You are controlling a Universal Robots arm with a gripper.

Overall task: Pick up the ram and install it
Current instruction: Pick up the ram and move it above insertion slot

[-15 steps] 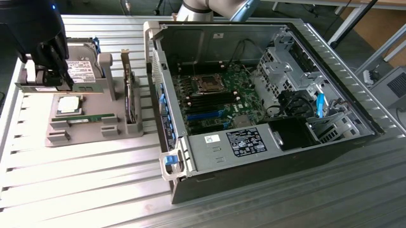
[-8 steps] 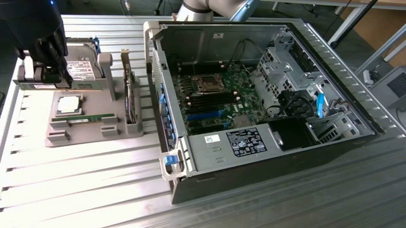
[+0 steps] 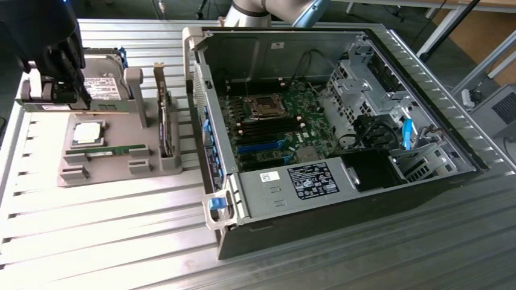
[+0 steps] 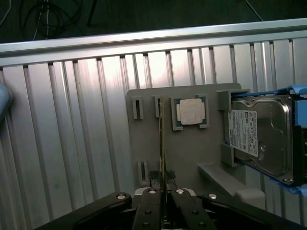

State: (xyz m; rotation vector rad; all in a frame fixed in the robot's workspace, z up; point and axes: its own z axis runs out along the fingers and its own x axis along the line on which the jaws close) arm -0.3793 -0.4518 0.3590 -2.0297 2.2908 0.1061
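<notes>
Gripper poised above the grey holder, jaws closed on a thin ram stick. Another ram stick stands on edge in its slots, just beside the processor. Risk: a slight sideways offset could land the held stick on the other stick's edge, tipping or chipping it.

I look down on the ram: a long, thin green stick, standing on its long edge. Both ends sit in slots of the grey holder at the exterior view's left. From above I see it edge-on, a mere sliver.
</notes>
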